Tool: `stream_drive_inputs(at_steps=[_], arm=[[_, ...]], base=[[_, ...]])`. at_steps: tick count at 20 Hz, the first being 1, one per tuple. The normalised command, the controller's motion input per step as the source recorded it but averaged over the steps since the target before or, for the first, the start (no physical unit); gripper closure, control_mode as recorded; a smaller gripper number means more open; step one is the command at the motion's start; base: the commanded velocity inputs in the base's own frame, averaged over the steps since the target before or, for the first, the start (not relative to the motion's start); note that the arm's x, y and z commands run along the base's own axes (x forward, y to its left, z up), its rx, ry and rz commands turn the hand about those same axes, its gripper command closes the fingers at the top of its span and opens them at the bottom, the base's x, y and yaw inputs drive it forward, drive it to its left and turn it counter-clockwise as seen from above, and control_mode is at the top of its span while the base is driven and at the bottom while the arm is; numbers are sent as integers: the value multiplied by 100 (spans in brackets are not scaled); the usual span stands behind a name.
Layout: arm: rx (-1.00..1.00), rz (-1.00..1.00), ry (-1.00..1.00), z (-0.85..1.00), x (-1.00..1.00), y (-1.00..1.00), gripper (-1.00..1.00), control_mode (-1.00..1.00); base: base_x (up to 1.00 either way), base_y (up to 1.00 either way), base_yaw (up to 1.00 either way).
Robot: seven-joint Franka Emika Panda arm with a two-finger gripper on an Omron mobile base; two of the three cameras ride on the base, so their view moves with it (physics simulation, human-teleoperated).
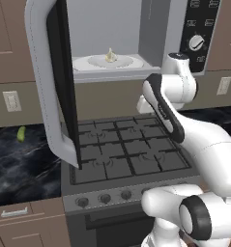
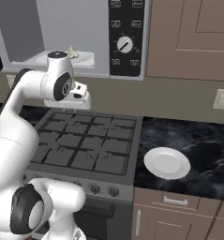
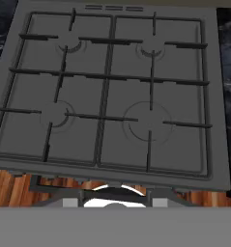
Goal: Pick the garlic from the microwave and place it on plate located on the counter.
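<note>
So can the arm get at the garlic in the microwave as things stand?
Probably yes: the microwave door is swung wide open, and the garlic sits uncovered on the turntable tray, nothing before it. The hand is below, over the stove.

Looking like a home kitchen, rendered: grey gas stove [image 1: 126, 149] w/ 4 burners & knobs along the front sitting in the middle, microwave [image 2: 85, 33] hanging above it w/ door [image 1: 51, 82] swinging open, black marble-look counter [image 2: 197, 140] running either side over brown drawers [image 2: 179, 206], brown cabinets [image 2: 197, 37] on the wall, outlets [image 1: 11, 101] showing on the backsplash, plate [image 2: 167, 163] lying on the counter
</note>
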Motion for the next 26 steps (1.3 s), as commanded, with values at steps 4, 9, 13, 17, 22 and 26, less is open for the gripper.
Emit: stream_drive_inputs(at_steps=[4,9,13,17,22,26], arm=[[0,0,-13,4,-31,0,-100,-100],[0,1,-29,60,-55,18,-100,-100],[1,4,-31,84,-19,44,-100,-100],[0,1,-18,88,-6,39,-100,-100],[1,5,-16,96,0,6,-100,-100],[0,9,-13,69,0,0,-100,-100]], base=[[0,0,0],[0,0,0],[0,0,0],[0,0,0],[0,0,0],[0,0,0]])
